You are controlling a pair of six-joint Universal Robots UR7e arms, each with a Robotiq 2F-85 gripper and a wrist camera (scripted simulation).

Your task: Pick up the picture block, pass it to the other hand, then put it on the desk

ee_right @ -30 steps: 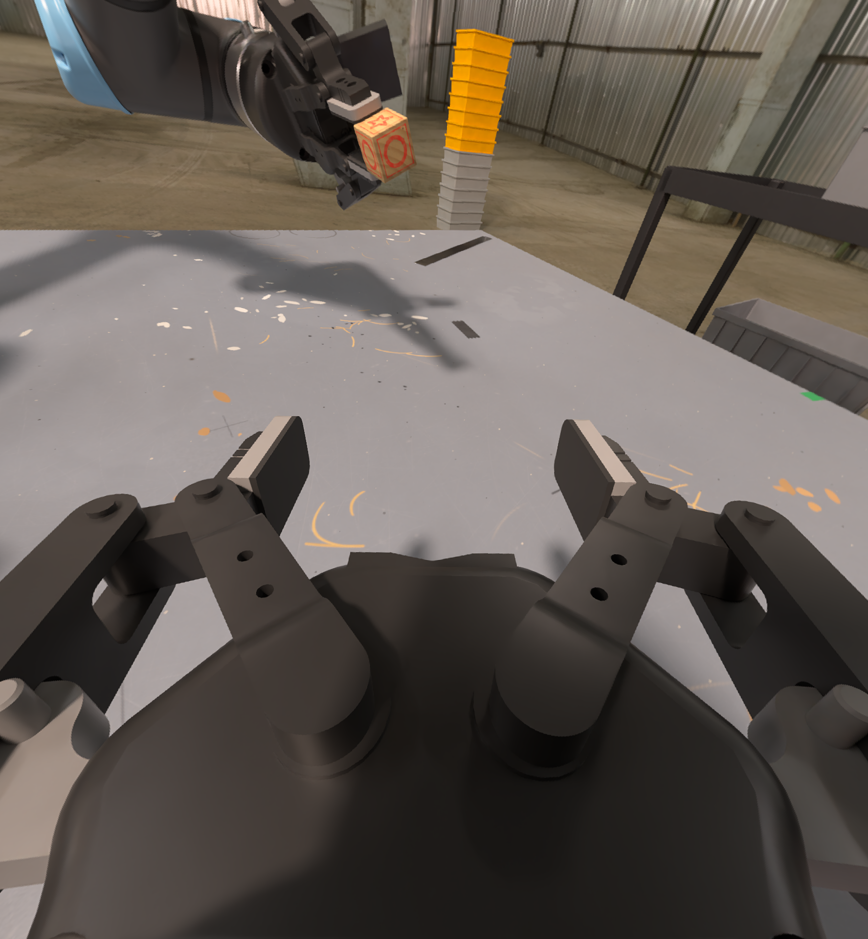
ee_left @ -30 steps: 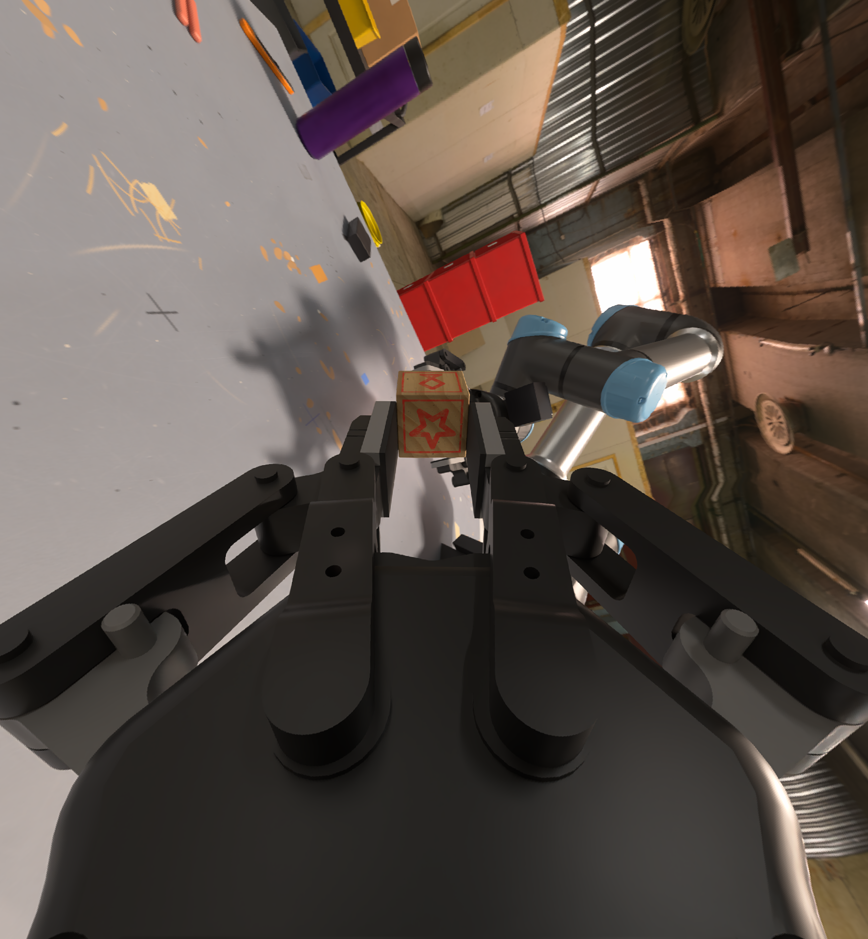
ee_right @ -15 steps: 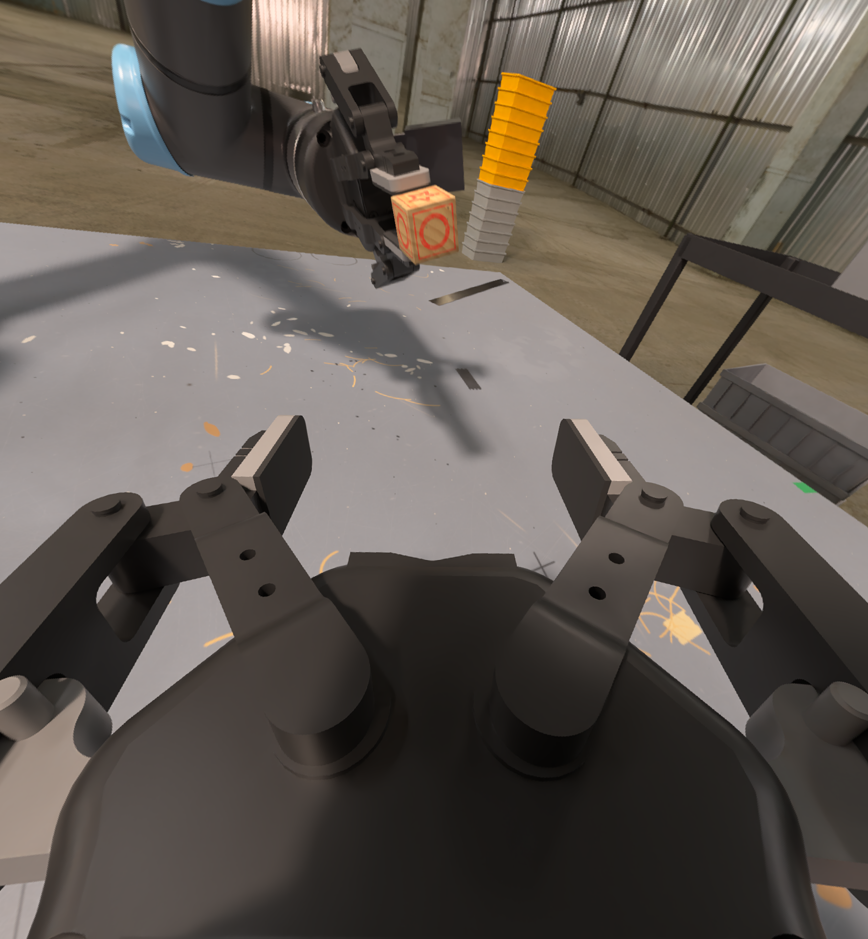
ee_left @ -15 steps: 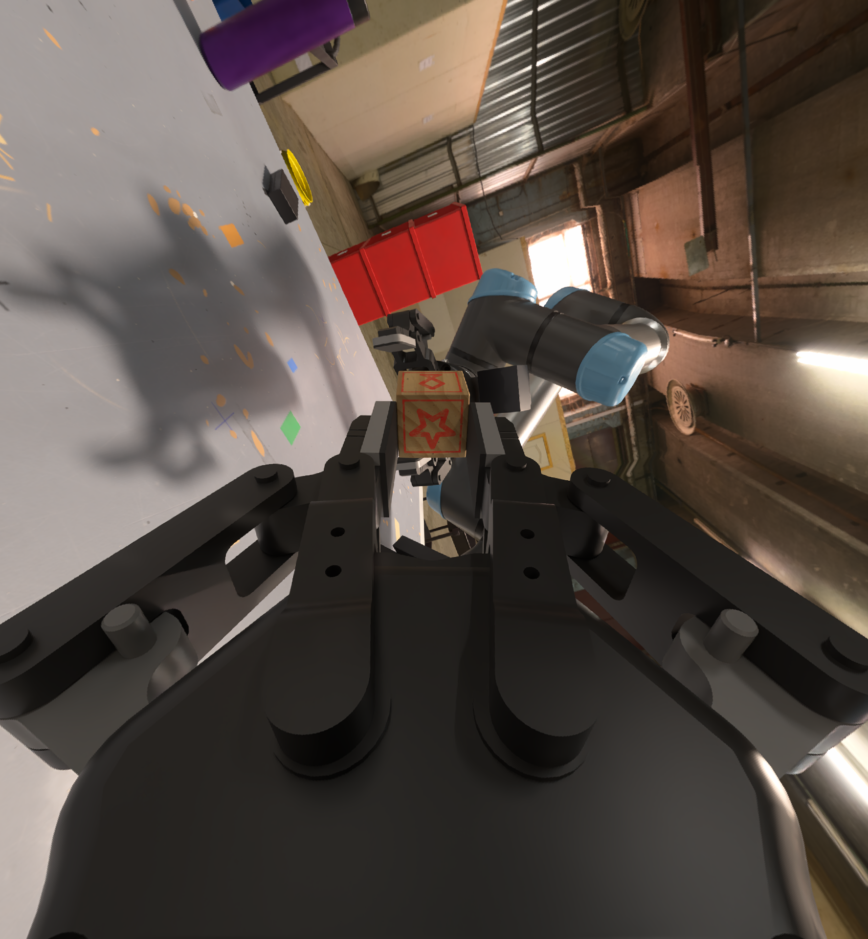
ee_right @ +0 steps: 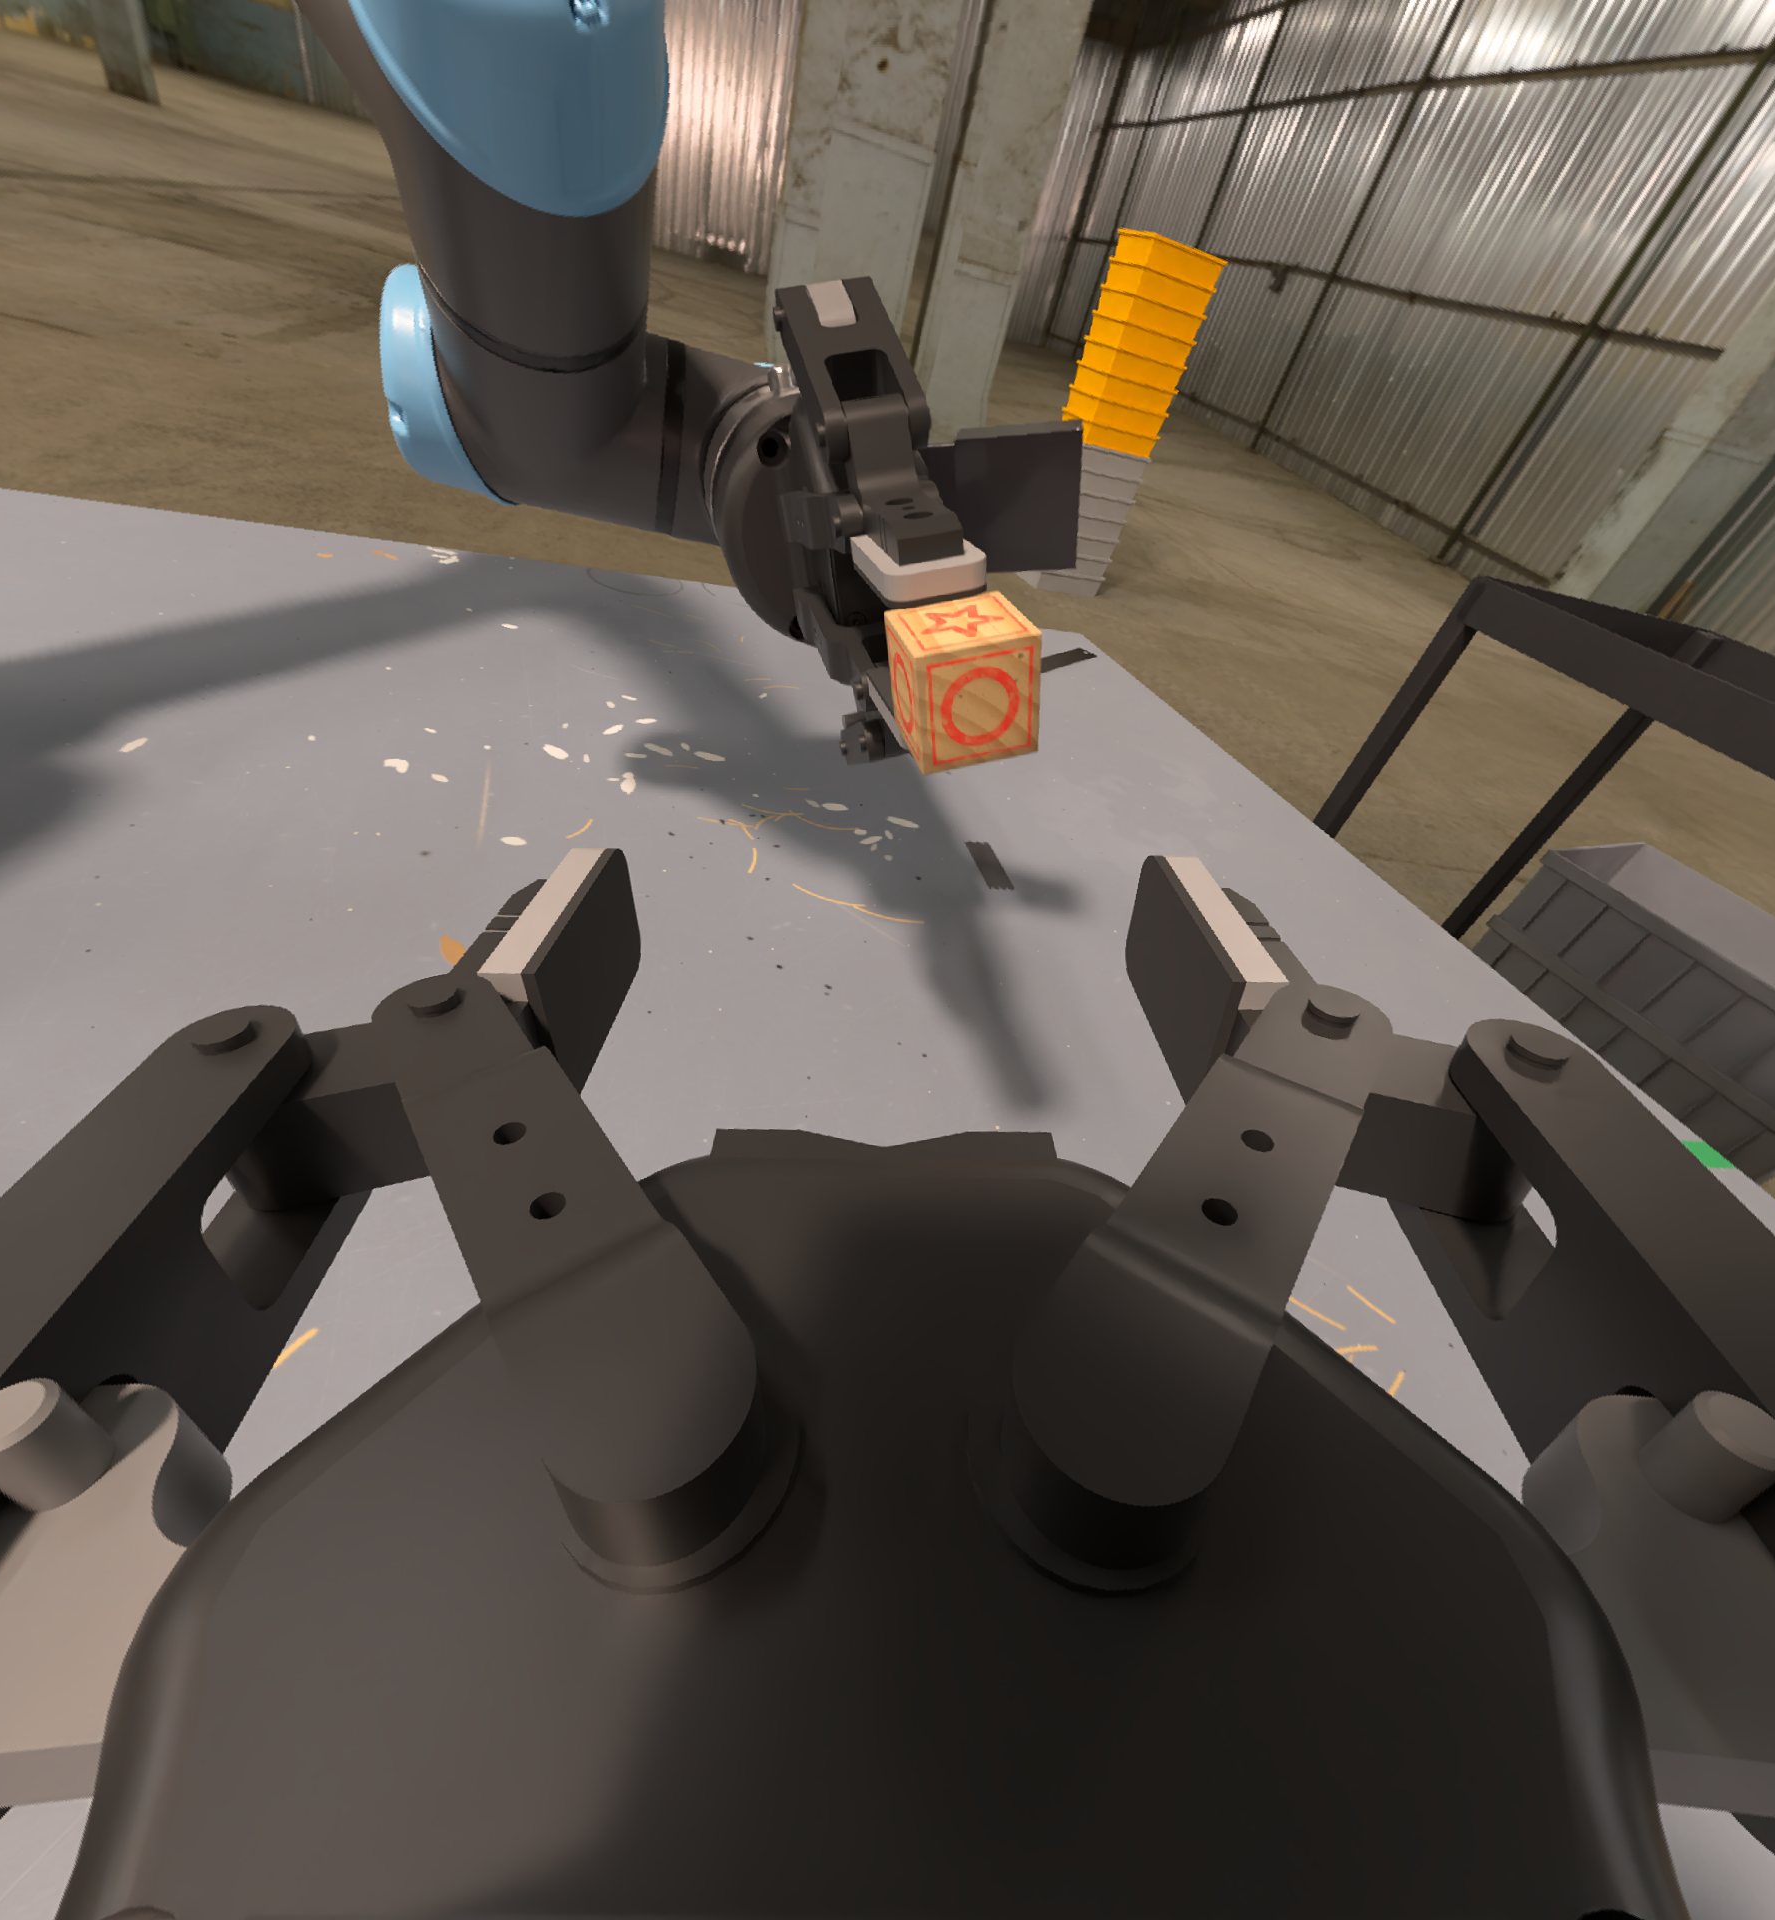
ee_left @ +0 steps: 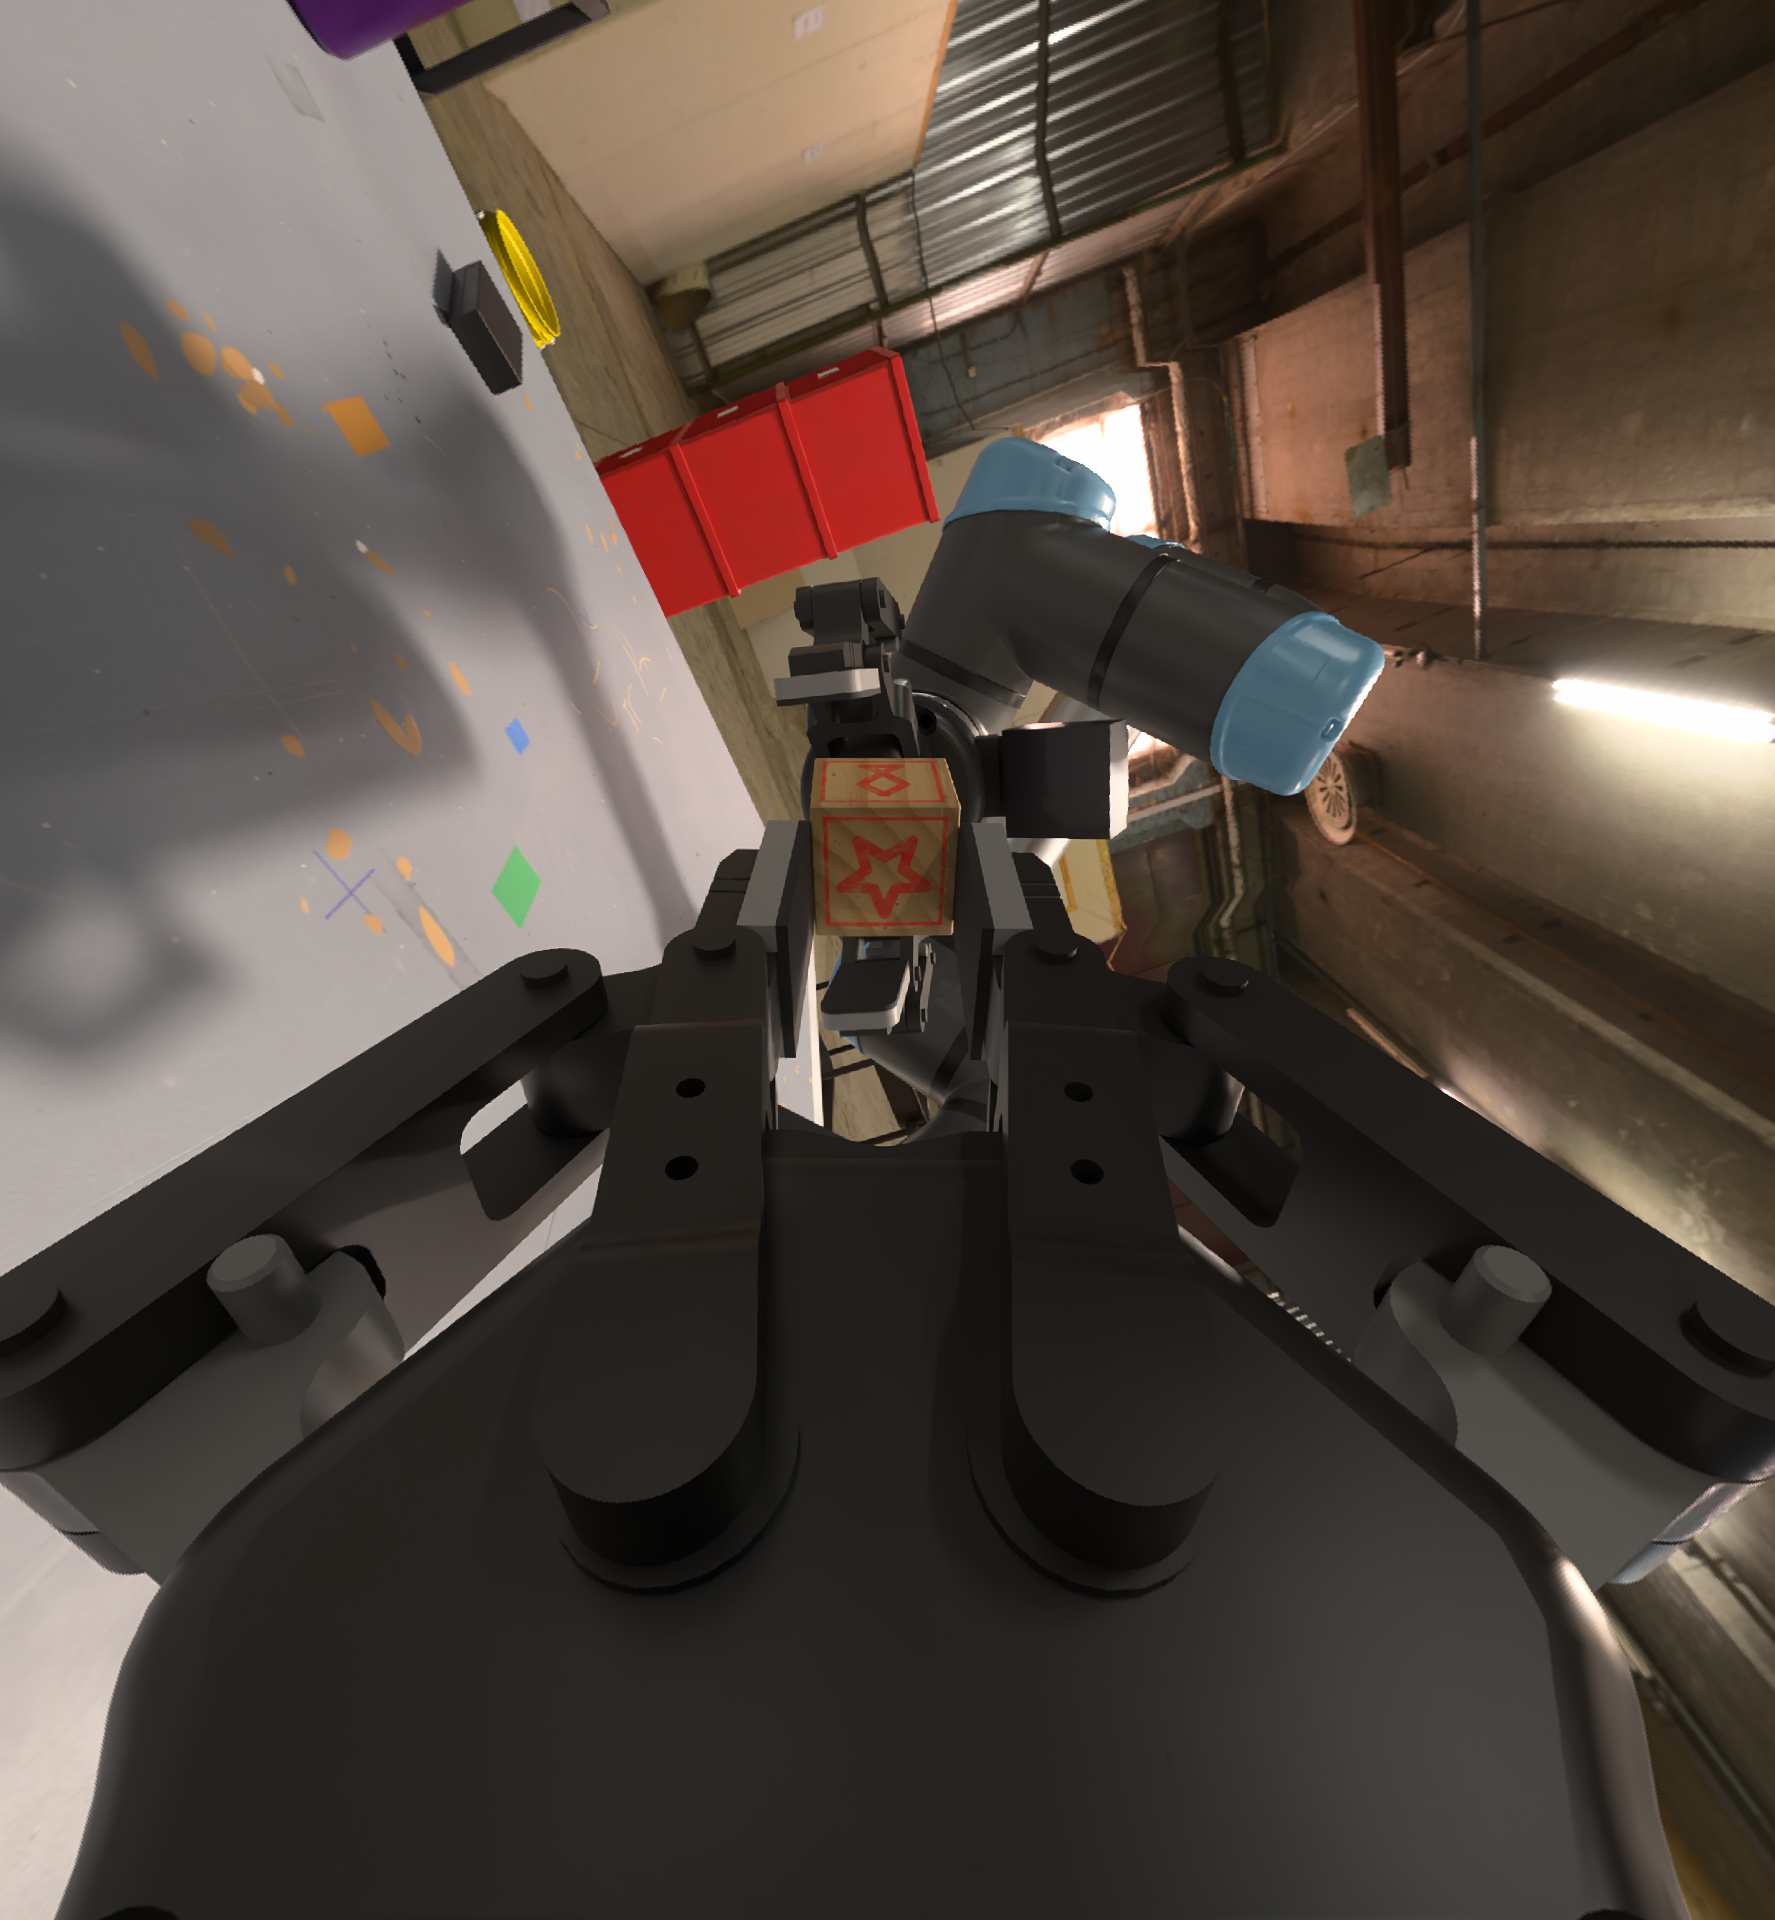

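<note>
Desk (ee_right: pixel 239 831): grey worktop, flecked with orange and white paint marks, arm shadows lying across it.
Right gripper (ee_right: pixel 883 935): jaws spread wide and empty, hanging above the worktop, facing the block.
Left gripper (ee_left: pixel 883 883): jaws closed tight on the picture block, raised in the air near the worktop's far edge in the right wrist view.
Picture block (ee_left: pixel 883 873): small wooden cube with red star and ring faces, pinched between the left fingertips, clear of the desk.
</note>
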